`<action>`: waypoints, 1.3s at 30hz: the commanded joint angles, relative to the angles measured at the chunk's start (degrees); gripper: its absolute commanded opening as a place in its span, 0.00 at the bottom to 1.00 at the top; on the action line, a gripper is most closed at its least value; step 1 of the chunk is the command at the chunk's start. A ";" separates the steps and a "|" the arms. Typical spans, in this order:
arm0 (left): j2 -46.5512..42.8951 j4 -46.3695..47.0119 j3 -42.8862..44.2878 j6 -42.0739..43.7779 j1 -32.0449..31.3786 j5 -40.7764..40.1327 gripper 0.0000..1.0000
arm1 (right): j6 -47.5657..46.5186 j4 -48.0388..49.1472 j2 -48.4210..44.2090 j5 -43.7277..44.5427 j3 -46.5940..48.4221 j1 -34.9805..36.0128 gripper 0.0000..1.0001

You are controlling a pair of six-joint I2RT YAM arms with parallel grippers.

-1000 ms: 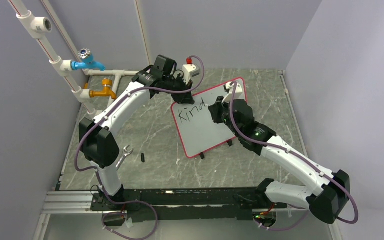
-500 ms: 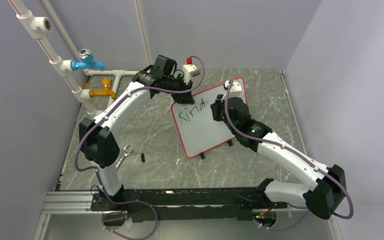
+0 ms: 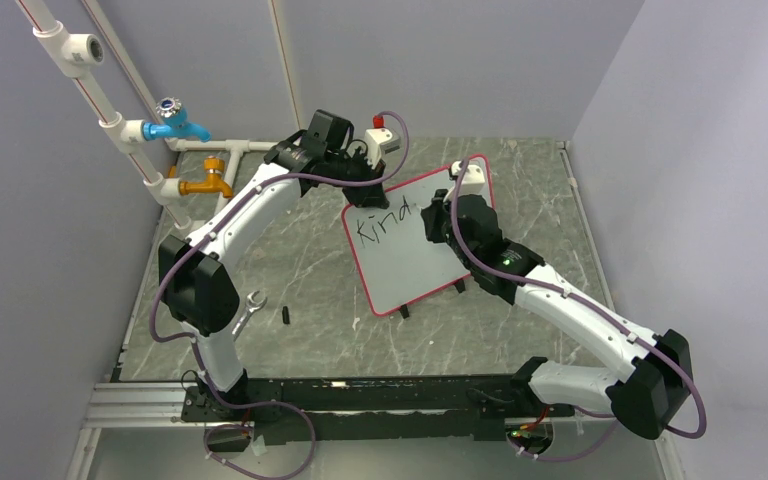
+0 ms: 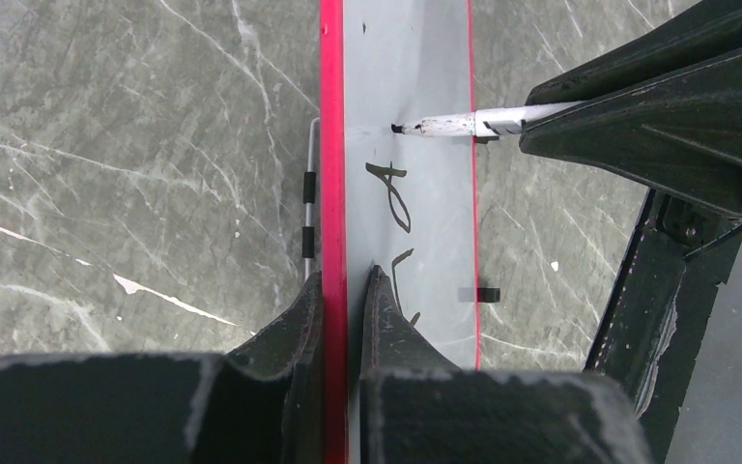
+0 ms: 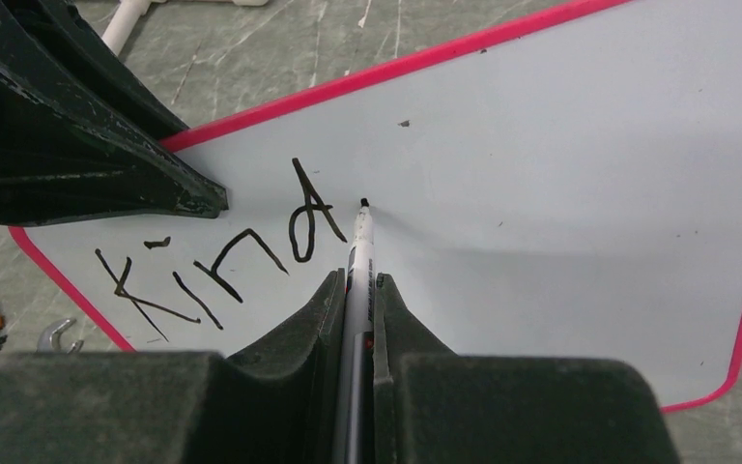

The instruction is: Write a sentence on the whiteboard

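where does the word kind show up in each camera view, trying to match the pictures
Top external: "Kind" sits upper left on the whiteboard, centre of the picture.
Left wrist: only its last letters, foreshortened, at centre above the left claw.
Right wrist: the whole word, left of centre, beside the marker tip.
Shared landmark: the board's red rim, in all three.

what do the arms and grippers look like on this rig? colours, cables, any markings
Both the left arm and right arm: white shell links, bulky black joint housings, a thin purple cable looped along each. A green light glows on the right forearm. Both the left gripper and right gripper: matte black, wedge-shaped fingers, scuffed.
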 commanded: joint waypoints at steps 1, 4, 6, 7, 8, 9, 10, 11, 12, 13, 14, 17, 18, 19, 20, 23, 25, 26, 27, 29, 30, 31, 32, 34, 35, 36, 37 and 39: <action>3.36 -8.51 -1.29 9.57 -0.66 -12.16 0.00 | 2.08 -0.39 -1.24 -0.20 -1.47 -0.30 0.00; 3.35 -8.51 -1.32 9.57 -0.63 -12.16 0.00 | 2.82 -0.81 -1.32 -0.45 -1.58 -0.30 0.00; 3.35 -8.55 -1.26 9.57 -0.63 -12.12 0.00 | 3.08 -1.04 -1.44 -0.51 -1.68 -0.36 0.00; 3.34 -8.60 -1.30 9.57 -0.64 -12.11 0.00 | 3.24 -1.18 -1.43 -0.50 -1.68 -0.33 0.00; 3.35 -8.52 -1.30 9.57 -0.67 -12.11 0.00 | 3.30 -1.34 -1.56 -0.60 -1.68 -0.31 0.00; 3.40 -8.50 -1.26 9.59 -0.68 -12.16 0.00 | 3.34 -1.36 -1.66 -0.64 -1.68 -0.21 0.00; 3.41 -8.59 -1.25 9.58 -0.68 -12.20 0.00 | 3.47 -1.48 -1.68 -0.69 -1.68 -0.29 0.00; 3.44 -8.60 -1.20 9.61 -0.64 -12.20 0.00 | 3.51 -1.59 -1.76 -0.72 -1.60 -0.32 0.00; 3.48 -8.60 -1.17 9.58 -0.68 -12.20 0.00 | 3.57 -1.69 -1.81 -0.79 -1.52 -0.35 0.00; 3.57 -8.59 -1.10 9.61 -0.62 -12.12 0.00 | 3.57 -1.75 -1.89 -0.86 -1.44 -0.31 0.00; 3.53 -8.66 -1.10 9.62 -0.66 -12.12 0.00 | 3.57 -1.83 -1.99 -0.95 -1.42 -0.32 0.00; 3.44 -8.60 -1.16 9.57 -0.62 -12.11 0.00 | 3.66 -1.97 -2.23 -1.16 -1.42 -0.28 0.00; 3.44 -8.60 -1.16 9.58 -0.67 -12.11 0.00 | 3.74 -2.06 -2.21 -1.17 -1.34 -0.25 0.00; 3.44 -8.61 -1.18 9.59 -0.62 -12.04 0.00 | 3.83 -2.11 -2.30 -1.01 -1.34 -0.25 0.00; 3.44 -8.67 -1.17 9.58 -0.61 -12.03 0.00 | 3.84 -2.11 -2.34 -0.79 -1.33 -0.25 0.00; 3.40 -8.67 -1.12 9.57 -0.63 -11.94 0.00 | 3.62 -2.03 -2.09 -0.36 -0.88 -0.30 0.00; 3.44 -8.72 -1.08 9.57 -0.63 -11.86 0.00 | 3.39 -1.96 -1.72 -0.15 -0.33 -0.30 0.00; 3.40 -8.73 -1.12 9.58 -0.66 -11.85 0.00 | 3.13 -1.94 -1.51 0.00 -0.02 -0.32 0.00; 3.37 -8.69 -1.16 9.57 -0.68 -11.85 0.00 | 2.82 -1.92 -1.27 0.13 0.30 -0.25 0.00; 3.34 -8.78 -1.19 9.66 -0.72 -11.85 0.00 | 2.26 -1.94 -0.87 0.38 0.93 -0.34 0.00; 3.31 -8.73 -1.21 9.68 -0.76 -11.87 0.00 | 1.99 -1.79 -0.74 0.40 1.18 -0.30 0.00; 3.28 -8.64 -1.25 9.66 -0.75 -11.85 0.00 | 1.77 -1.76 -0.46 0.45 1.48 -0.30 0.00; 3.34 -8.75 -1.21 9.65 -0.76 -11.81 0.00 | 1.51 -1.71 -0.24 0.54 1.80 -0.35 0.00; 3.43 -8.83 -1.17 9.65 -0.70 -11.76 0.00 | 1.15 -1.64 0.18 0.58 2.76 -0.30 0.00; 3.45 -8.82 -1.10 9.65 -0.71 -11.83 0.00 | 1.00 -1.47 0.40 0.58 3.30 -0.30 0.00; 3.48 -8.86 -1.11 9.65 -0.73 -11.77 0.00 | 0.82 -1.31 0.54 0.58 3.71 -0.37 0.00; 3.44 -8.80 -1.08 9.65 -0.81 -11.76 0.00 | 0.65 -1.18 0.98 0.68 4.16 -0.32 0.00; 3.37 -8.86 -1.21 9.67 -0.87 -11.75 0.00 | 0.28 -1.21 1.59 1.07 5.06 -0.27 0.00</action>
